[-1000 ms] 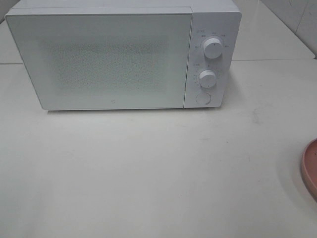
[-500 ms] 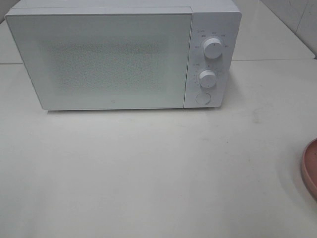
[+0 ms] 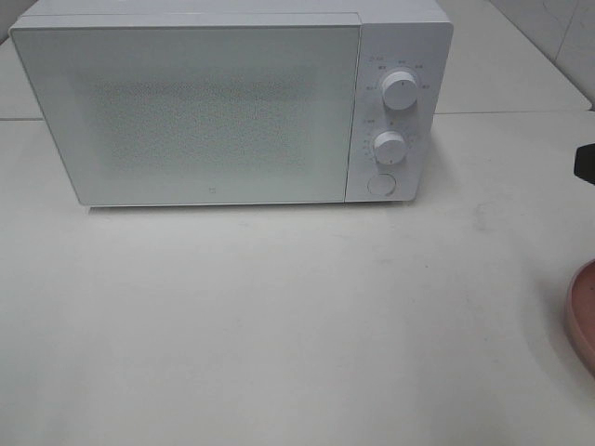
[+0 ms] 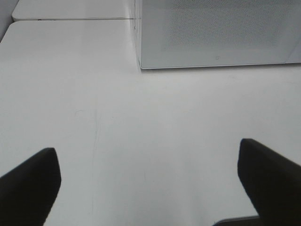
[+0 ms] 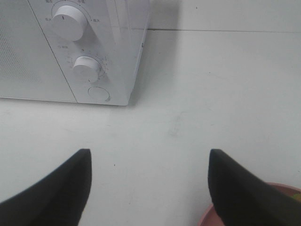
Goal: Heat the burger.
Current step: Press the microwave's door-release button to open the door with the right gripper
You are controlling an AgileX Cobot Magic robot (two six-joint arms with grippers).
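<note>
Nothing done yet. Microwave [image 3: 214, 111] door closed, upper left. Burger [image 5: 297, 196] barely seen: yellow-green sliver on pink plate [image 5: 282, 189], lower right corner. Left fingers [image 4: 28, 188], right fingers [image 5: 61, 188] spread wide, empty. Remaining: open door, load, shut, start.

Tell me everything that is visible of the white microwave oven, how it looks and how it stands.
The microwave is a white, smooth box standing upright on the pale table, towards its far side. Its wide door is shut, with a finely dotted window. Right of the door, a narrow panel carries an upper knob, a lower knob and a round button beneath. Nothing but the table touches it.
</note>
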